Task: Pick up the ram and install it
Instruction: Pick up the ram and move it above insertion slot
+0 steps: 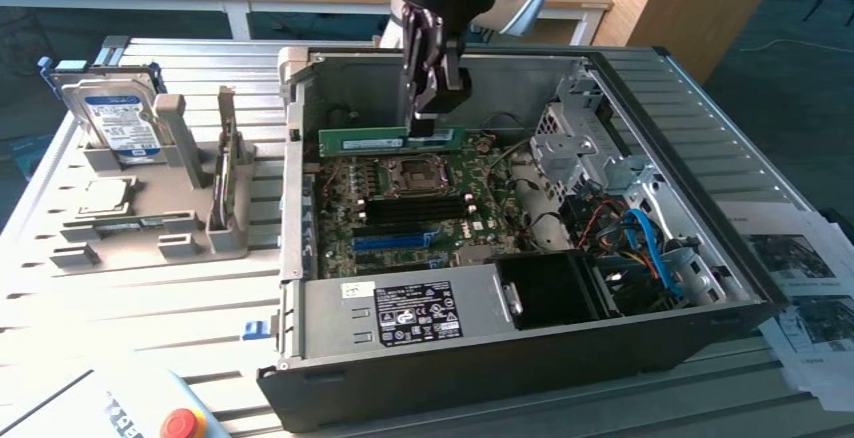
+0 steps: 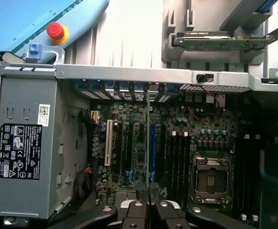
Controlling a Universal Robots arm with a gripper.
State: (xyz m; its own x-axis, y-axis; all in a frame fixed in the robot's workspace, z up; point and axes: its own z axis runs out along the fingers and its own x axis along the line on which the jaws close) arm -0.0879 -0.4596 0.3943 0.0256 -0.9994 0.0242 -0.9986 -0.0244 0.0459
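Jaws pinch narrowly on the ram (image 1: 360, 142), which we hold level above the motherboard (image 1: 481, 208) inside the open computer case (image 1: 534, 358). We judge it best kept square over its slot and lowered evenly. It is a thin green stick with a white label.

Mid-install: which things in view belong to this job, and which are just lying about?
In the job:
- gripper, shut on the ram
- motherboard
- open case

Lying about:
- hard drive in its stand beside the case
- red stop button
- papers
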